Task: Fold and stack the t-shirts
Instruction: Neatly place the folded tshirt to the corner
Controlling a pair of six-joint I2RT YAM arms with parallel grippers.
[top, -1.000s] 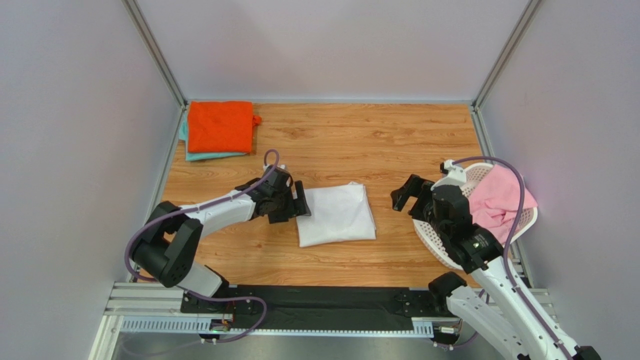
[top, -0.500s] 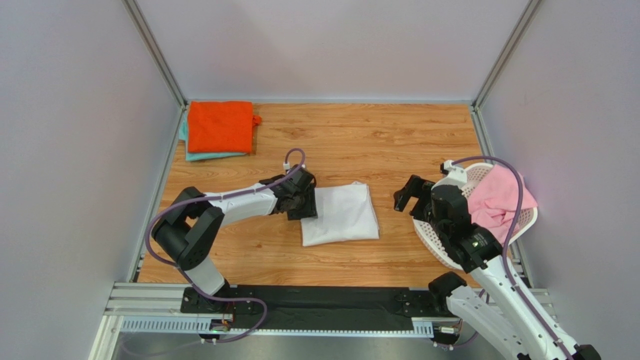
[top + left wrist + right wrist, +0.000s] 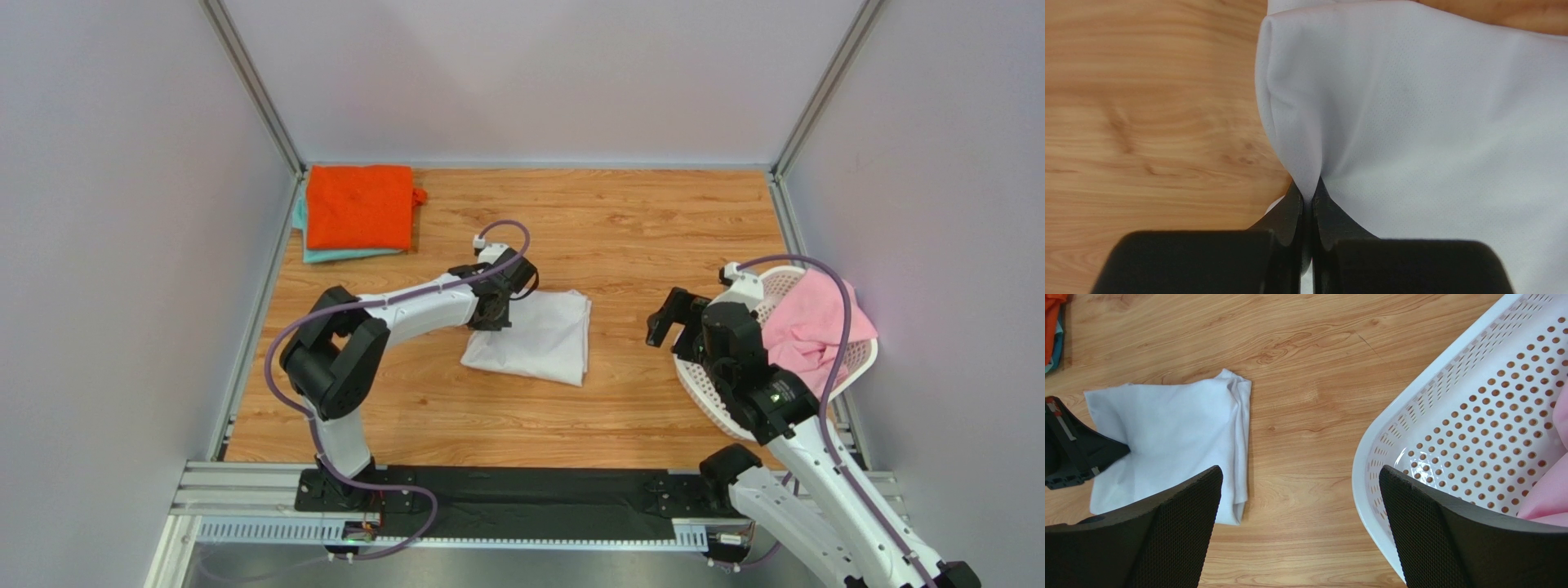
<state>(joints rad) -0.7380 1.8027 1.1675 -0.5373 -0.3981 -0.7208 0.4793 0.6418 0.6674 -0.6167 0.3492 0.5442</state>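
- Pinching an edge fold of the white tee (image 3: 540, 346) on the table (image 3: 638, 233) with the left gripper (image 3: 1309, 196), jaws clenched on the cloth
- Hovering the right gripper (image 3: 1300, 474), jaws spread wide, between that tee and the basket (image 3: 1438, 404)
- Showing the orange tee (image 3: 358, 206) lying on the teal tee (image 3: 321, 254), far left corner
- Showing the pink tee (image 3: 810, 321) heaped in the basket

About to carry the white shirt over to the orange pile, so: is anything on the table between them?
Nothing visible. The left gripper is shut on the white t-shirt's edge, and only bare table lies between it and the orange t-shirt in the far-left corner. The basket sits off to the right.
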